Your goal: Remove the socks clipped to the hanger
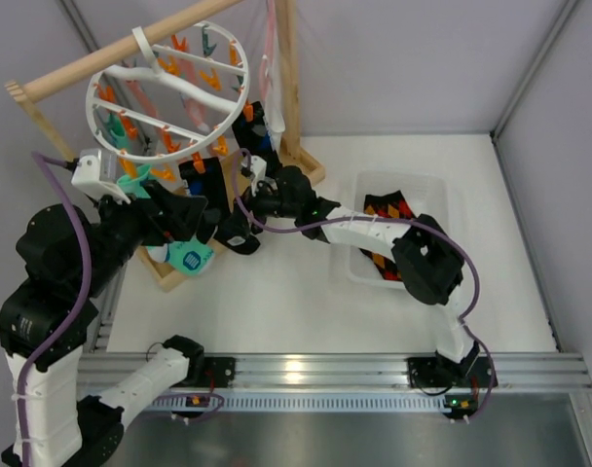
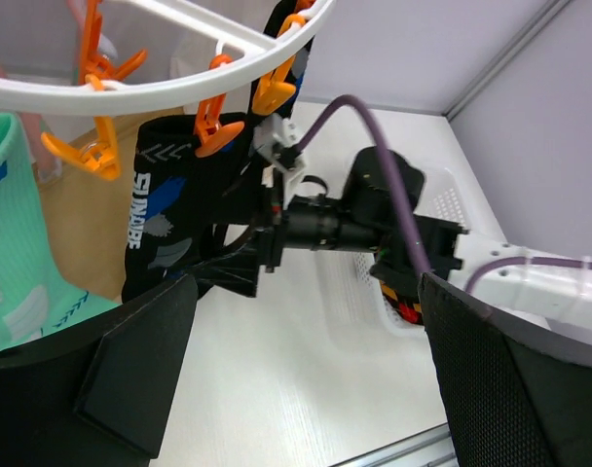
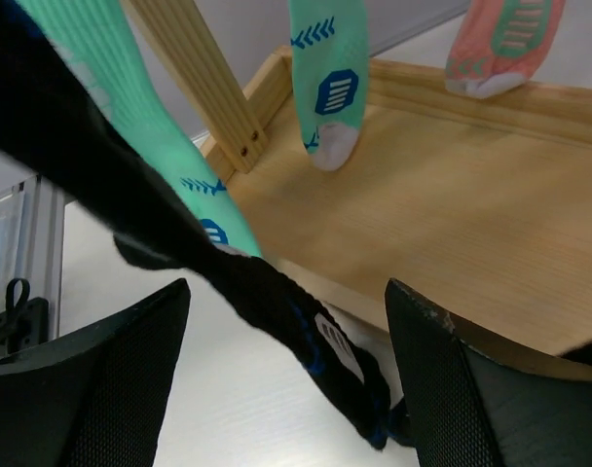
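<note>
The white ring hanger [image 1: 169, 92] hangs by its hook from a wooden rail, and its orange clips [image 2: 216, 131] hold the socks. A black sock with blue and grey patches [image 2: 160, 214] hangs from an orange clip. My right gripper [image 1: 241, 208] is open around this sock's lower end [image 3: 277, 311], which hangs slanted between the wide-apart fingers. It also shows in the left wrist view [image 2: 228, 274]. My left gripper [image 2: 306, 379] is open and empty, just left of and below the ring [image 1: 177, 220]. Teal socks [image 3: 325, 78] and a pink sock [image 3: 500, 39] hang nearby.
The wooden rail frame's base [image 3: 452, 195] lies under the hanging socks, with an upright post [image 3: 203, 83]. A white bin [image 1: 442, 185] at the right holds a black sock with orange-red diamonds [image 1: 386, 209]. Grey walls enclose the table.
</note>
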Available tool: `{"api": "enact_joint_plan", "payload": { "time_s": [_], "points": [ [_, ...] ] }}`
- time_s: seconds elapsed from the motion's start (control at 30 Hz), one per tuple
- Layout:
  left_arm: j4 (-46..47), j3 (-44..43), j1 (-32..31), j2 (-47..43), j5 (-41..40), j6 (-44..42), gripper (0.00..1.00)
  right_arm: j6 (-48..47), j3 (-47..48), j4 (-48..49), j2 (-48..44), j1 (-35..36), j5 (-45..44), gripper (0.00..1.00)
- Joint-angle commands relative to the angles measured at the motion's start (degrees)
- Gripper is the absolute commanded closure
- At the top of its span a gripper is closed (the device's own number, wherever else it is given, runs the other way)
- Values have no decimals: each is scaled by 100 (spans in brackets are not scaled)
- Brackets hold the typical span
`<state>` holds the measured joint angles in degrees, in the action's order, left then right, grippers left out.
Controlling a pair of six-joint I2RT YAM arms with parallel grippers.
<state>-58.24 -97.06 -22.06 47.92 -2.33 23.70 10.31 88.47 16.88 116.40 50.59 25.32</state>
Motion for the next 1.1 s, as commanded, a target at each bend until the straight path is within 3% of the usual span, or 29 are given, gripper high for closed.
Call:
{"api": "enact_joint_plan", "payload": {
  "time_s": [0.0, 0.07, 0.13, 0.2, 0.23, 0.37, 0.6, 0.83, 1.07],
  "points": [
    [199, -488, 0, 156, 198, -6, 1, 95, 627, 852, 339, 135, 385, 24],
    [181, -647, 9, 261, 206, -32, 1, 208, 646, 1035, 454, 249, 456, 34],
    [190, -814, 0, 314, 128, -59, 1, 366, 436, 1334, 375, 302, 483, 59],
    [190, -859, 0, 393, 5, -68, 1, 603, 155, 1852, 226, 364, 317, 95],
    [173, -868, 9, 428, -161, -59, 1, 683, -142, 2001, 34, 381, 281, 100],
    [102, -876, 0, 613, -689, 116, 1, 763, -926, 2310, -661, 557, -332, 100],
    [-100, -877, 9, 1105, -1226, 231, 1, 297, -1499, 1530, -1506, 1128, -1738, 100],
    [-433, -1008, 0, 1255, -2007, 179, 1, -195, -937, 125, -1384, 1743, -2671, 100],
    [-785, -1026, 9, 1342, -2316, 90, 1, -696, -436, -457, -1076, 2201, -3182, 100]
  ]
}}
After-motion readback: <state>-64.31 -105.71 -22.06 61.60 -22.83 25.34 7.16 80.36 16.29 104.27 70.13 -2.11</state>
